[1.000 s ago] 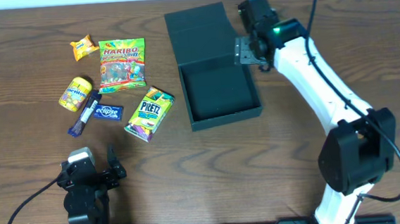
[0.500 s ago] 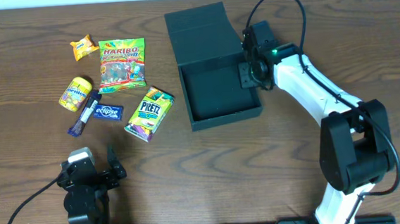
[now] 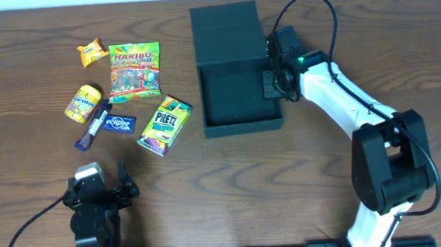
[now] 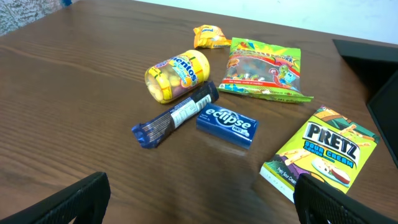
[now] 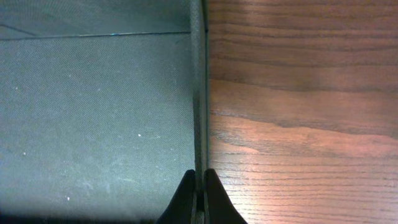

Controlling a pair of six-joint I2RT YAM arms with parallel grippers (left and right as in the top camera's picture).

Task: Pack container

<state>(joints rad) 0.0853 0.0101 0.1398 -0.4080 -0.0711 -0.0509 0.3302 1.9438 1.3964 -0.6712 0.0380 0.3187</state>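
container point(image 3: 238, 99), open, on brown wood-grain table point(image 3: 210, 202)

Container point(image 3: 226, 30): plain matte dark teal-black.
Table point(image 3: 210, 194): brown wood grain.
Left of the container:
- Haribo bag point(image 3: 134, 69): green, multicoloured print.
- Mentos tub point(image 3: 83, 103): yellow.
- Eclipse pack point(image 3: 118, 124): blue, white lettering.
- Pretz box point(image 3: 164, 125): yellow-green.
- Small packet point(image 3: 92, 51): orange.
- Wrapped bar point(image 3: 95, 129): dark blue.

Just ahead of the left gripper point(image 4: 202, 183), "eclipse" reads on the blue pack point(image 4: 227, 124). Beyond it, "mentos" is on the yellow tub point(image 4: 177, 76) and "HARIBO" on the gummy bag point(image 3: 133, 69). "PRETZ" is on the box point(image 4: 323, 152), close ahead of one fingertip.
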